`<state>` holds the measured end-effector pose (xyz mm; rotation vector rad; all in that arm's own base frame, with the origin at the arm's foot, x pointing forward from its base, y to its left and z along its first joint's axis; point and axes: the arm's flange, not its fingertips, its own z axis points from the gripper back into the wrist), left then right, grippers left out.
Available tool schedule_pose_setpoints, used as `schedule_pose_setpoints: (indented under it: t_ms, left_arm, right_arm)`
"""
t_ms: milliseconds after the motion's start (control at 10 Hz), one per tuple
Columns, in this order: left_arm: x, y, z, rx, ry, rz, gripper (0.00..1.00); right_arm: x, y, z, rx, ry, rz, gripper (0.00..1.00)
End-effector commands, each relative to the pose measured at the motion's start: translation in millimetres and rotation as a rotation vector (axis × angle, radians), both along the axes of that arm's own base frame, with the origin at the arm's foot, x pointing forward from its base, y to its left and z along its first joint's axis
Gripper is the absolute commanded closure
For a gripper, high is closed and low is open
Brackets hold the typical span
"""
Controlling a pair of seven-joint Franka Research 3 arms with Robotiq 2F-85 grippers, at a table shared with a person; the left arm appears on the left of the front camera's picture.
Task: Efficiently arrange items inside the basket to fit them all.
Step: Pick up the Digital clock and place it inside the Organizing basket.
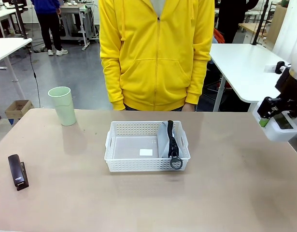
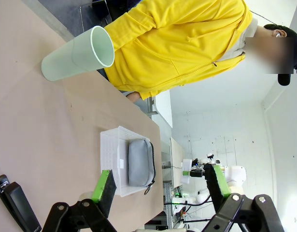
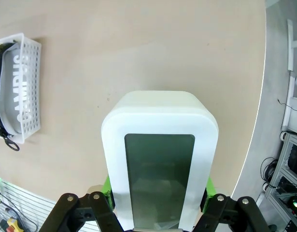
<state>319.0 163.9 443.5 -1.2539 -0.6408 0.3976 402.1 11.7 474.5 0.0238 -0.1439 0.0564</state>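
The white boxy device (image 1: 279, 126) hangs above the table's (image 1: 225, 193) right edge, clamped in the right gripper (image 1: 268, 116). It looks rigid and smooth-shelled, probably slippery, and its screen is best kept off hard corners, so the flat sides seem the place to hold it. At mid-table the basket (image 1: 138, 166) has the soft grey pouch (image 1: 172, 142) standing on edge against its right wall, with bare floor beside it. The green cup (image 1: 63, 105) stands near the far left corner and the stapler (image 1: 17, 171) lies by the left edge. Neither blocks the way. The left gripper (image 2: 160, 184) hangs with its jaws apart, holding nothing.
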Motion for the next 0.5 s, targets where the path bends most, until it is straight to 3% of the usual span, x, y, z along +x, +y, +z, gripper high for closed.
schedule_pose_setpoints:
  t_ms: [0, 200, 400]
  left_arm:
    - [-3, 0, -1, 0.005, -0.014, -0.012, 0.0]
    - [-3, 0, -1, 0.005, -0.014, -0.012, 0.0]
    - [-3, 0, -1, 0.005, -0.014, -0.012, 0.0]
  right_arm:
    - [-2, 3, -1, 0.018, -0.02, -0.004, 0.22]
    - [16, 57, 18, -0.038, -0.084, 0.077, 0.22]
    - [38, 137, 39, -0.068, -0.128, 0.234, 0.22]
